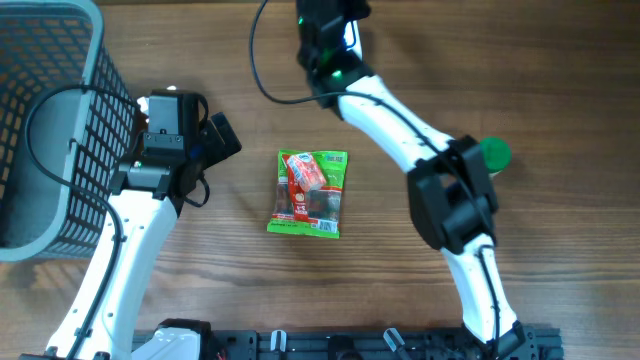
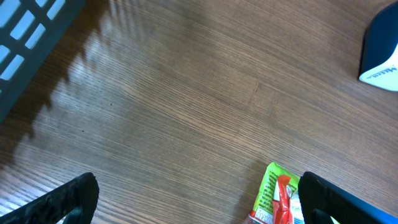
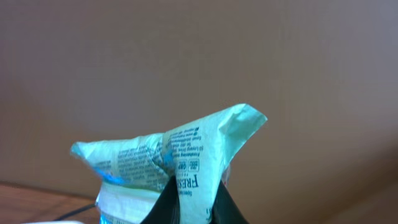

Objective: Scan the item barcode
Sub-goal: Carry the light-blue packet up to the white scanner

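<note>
1. Overhead: the right arm (image 1: 400, 120) reaches to the top edge and its fingers are cut off there, so nothing held can be seen in this view. The left gripper (image 1: 215, 140) sits beside the basket (image 1: 50, 120). A green packet (image 1: 308, 193) lies flat mid-table, apart from both arms. A green round thing (image 1: 494, 152) is by the right arm's elbow; can't tell what it is.

2. Left wrist: the left gripper (image 2: 199, 190) is spread wide with nothing in it. The green packet (image 2: 277, 196) is just inside the right-hand finger. The basket (image 2: 25, 31) is at top left. A blue-and-white object (image 2: 379, 56) is at top right, unidentified.

3. Right wrist: the right gripper (image 3: 189, 193) is clenched on a pale packet (image 3: 180, 155), likely the item to scan. It is held up in the air, pinched low, with its crumpled top flaring above the fingers.

4. Risks:
   - The pinch is thin on a crinkly film, so the packet could slip or twist when the wrist turns.
   - The film is creased, and I can't tell which side the barcode is on, so a misread is likely.
   - No scanner can be identified for certain, so aiming is uncertain.
   - The left gripper could nudge the green packet.
</note>
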You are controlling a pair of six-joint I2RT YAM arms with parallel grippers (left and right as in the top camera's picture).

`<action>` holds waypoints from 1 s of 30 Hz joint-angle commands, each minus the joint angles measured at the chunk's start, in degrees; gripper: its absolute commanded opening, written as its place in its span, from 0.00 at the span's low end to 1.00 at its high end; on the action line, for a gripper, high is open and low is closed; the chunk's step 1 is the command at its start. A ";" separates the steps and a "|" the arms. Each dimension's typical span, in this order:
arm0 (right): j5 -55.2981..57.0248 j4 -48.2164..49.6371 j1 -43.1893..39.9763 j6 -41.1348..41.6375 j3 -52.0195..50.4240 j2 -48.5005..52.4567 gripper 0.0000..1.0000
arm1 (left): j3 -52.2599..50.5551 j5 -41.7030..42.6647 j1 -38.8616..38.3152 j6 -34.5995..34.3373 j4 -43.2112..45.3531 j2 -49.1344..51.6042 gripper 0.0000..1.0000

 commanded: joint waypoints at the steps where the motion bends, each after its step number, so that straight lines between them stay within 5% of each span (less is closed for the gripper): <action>1: 6.16 8.68 1.62 -23.58 1.09 6.95 0.04 | 0.44 -0.52 0.37 0.09 0.11 0.04 1.00; 9: 7.15 9.31 2.84 -31.08 1.01 11.76 0.04 | 0.44 -0.52 0.37 0.09 0.11 0.04 1.00; 14: 16.35 21.27 2.34 -35.41 1.01 10.27 0.04 | 0.44 -0.52 0.37 0.09 0.11 0.04 1.00; 22: 17.20 11.85 2.25 -34.56 1.01 0.17 0.04 | 0.44 -0.52 0.37 0.09 0.11 0.04 1.00; 25: 17.77 -1.40 1.31 -25.90 1.01 -5.46 0.04 | 0.44 -0.52 0.37 0.09 0.11 0.04 1.00; 30: 4.48 -49.37 0.33 8.22 1.01 -17.27 0.04 | 0.44 -0.52 0.37 0.09 0.11 0.04 1.00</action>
